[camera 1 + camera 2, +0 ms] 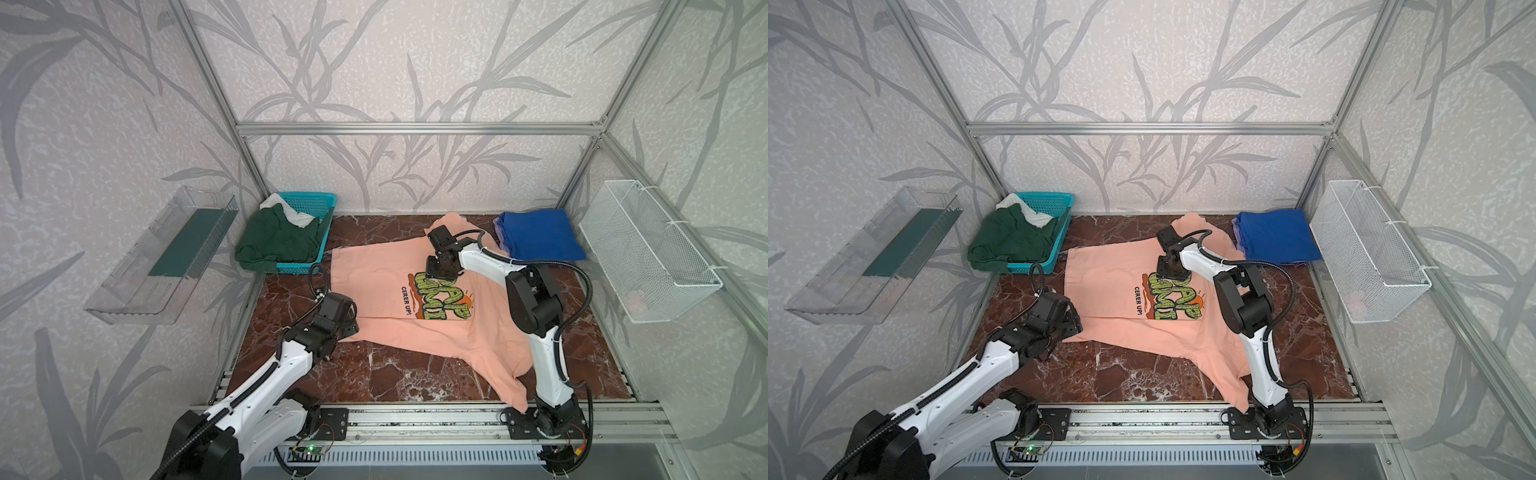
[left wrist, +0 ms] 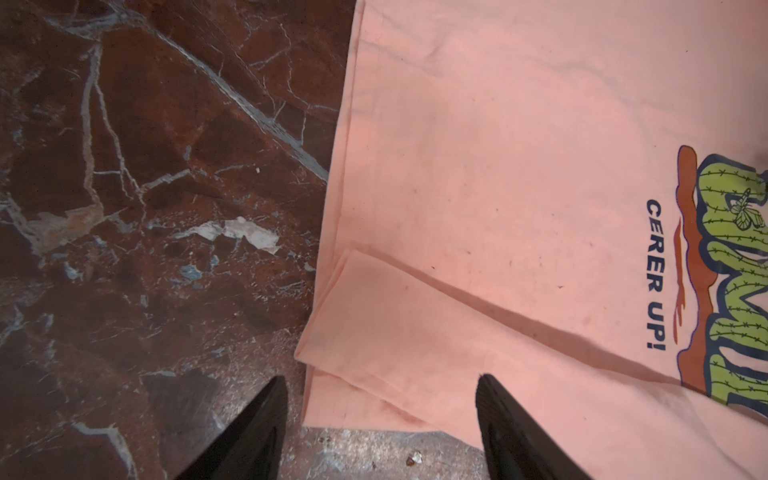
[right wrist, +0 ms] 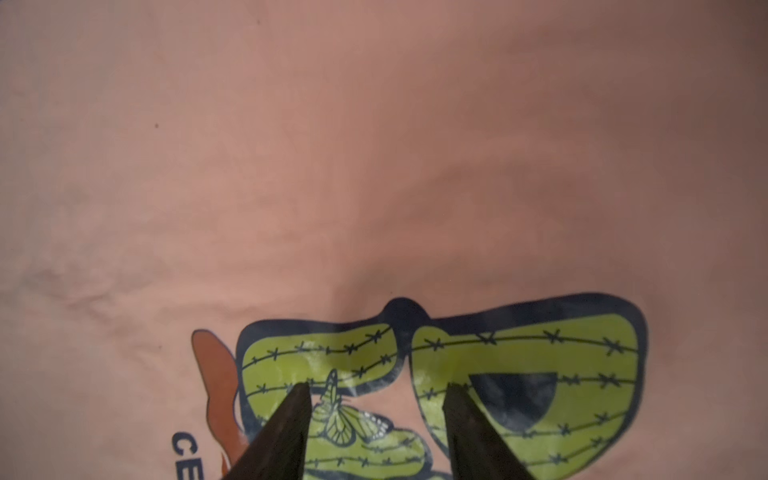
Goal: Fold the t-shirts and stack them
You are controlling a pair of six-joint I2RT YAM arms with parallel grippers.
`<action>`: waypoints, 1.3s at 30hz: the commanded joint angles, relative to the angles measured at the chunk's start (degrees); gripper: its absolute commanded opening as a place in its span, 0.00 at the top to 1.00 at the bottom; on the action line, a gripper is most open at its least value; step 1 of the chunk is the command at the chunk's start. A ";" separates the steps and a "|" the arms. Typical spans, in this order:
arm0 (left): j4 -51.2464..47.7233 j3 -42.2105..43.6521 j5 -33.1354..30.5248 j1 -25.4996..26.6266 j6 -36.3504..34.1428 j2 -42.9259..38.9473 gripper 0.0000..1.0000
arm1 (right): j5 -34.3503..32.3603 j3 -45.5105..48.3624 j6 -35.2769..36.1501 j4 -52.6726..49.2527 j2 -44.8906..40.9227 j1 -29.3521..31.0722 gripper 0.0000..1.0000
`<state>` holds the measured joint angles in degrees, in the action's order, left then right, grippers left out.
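Partly hidden
White tee [image 1: 299, 219] mostly buried under green tee [image 1: 278, 243] (in the basket [image 1: 309, 198]); lettering [image 2: 731, 249] cut off in left wrist view.

Teal lattice basket [image 1: 311, 204] at back left, clear wall bin [image 1: 124, 291], white wire basket [image 1: 648, 253], red-brown marble tabletop [image 1: 395, 374]

Top views look down from high on the near side; both wrist cameras sit close over the peach t-shirt [image 2: 498, 166], sharing its lettering [image 3: 540, 357].
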<state>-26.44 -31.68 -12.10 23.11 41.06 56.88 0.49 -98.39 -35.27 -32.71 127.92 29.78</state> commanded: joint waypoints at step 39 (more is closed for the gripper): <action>12.31 -11.16 3.70 -12.01 -5.56 21.27 0.30 | 7.17 -5.11 -1.65 4.10 -8.17 -6.26 0.01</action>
<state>-16.62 -43.22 -7.49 12.08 33.50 75.88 7.53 -107.13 -38.00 -31.27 128.27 23.99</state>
